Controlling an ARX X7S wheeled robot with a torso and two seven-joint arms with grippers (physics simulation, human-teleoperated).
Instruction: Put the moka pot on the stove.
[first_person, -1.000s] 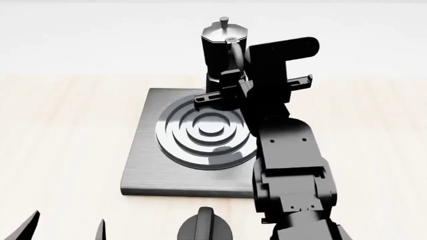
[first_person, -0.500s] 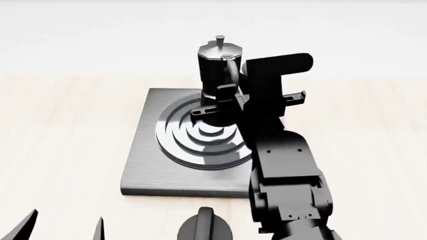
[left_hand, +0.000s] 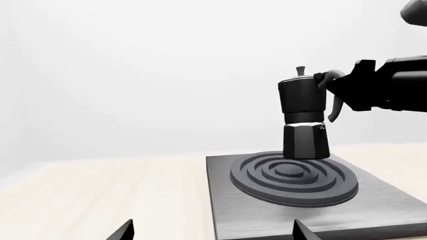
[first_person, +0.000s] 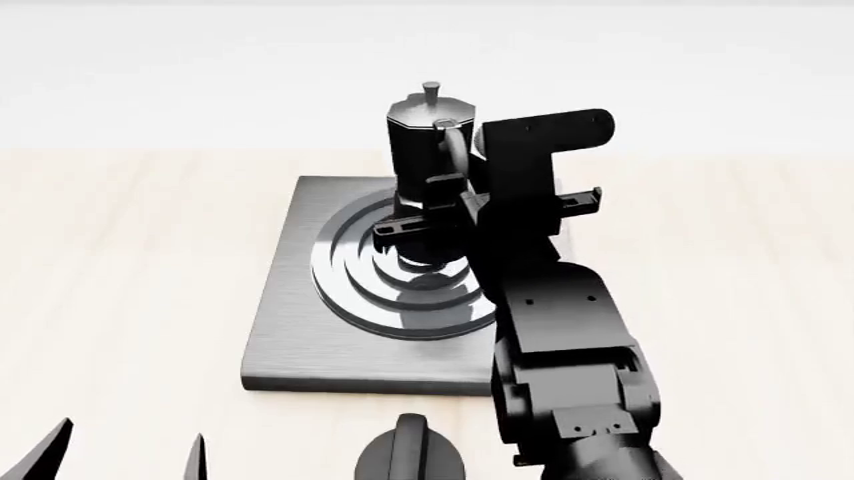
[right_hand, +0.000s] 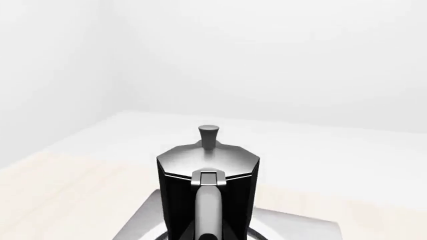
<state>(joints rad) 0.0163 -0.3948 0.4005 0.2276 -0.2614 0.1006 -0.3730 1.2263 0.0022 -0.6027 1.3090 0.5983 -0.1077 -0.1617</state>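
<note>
The moka pot (first_person: 430, 140) is glossy black with a silver band around its middle. It stands upright over the far part of the stove (first_person: 287, 330), a square grey plate with a ringed burner (first_person: 387, 290). In the left wrist view the moka pot (left_hand: 304, 120) has its base level with the far rings of the burner (left_hand: 293, 180); whether they touch I cannot tell. My right gripper (first_person: 447, 190) is shut on the pot's curved handle (right_hand: 208, 205), as the left wrist view also shows from the side. My left gripper (left_hand: 212, 232) is open and empty at the stove's near edge.
A squat round black knob (first_person: 411, 458) sits just in front of the stove's near edge. My left gripper (first_person: 127, 458) shows at the bottom left. My right arm (first_person: 567, 340) reaches over the stove's right side. Pale wooden tabletop (first_person: 120, 260) surrounds the plate.
My right gripper has carried the moka pot leftward and nearer, over the far part of the burner. The left gripper has barely moved.
</note>
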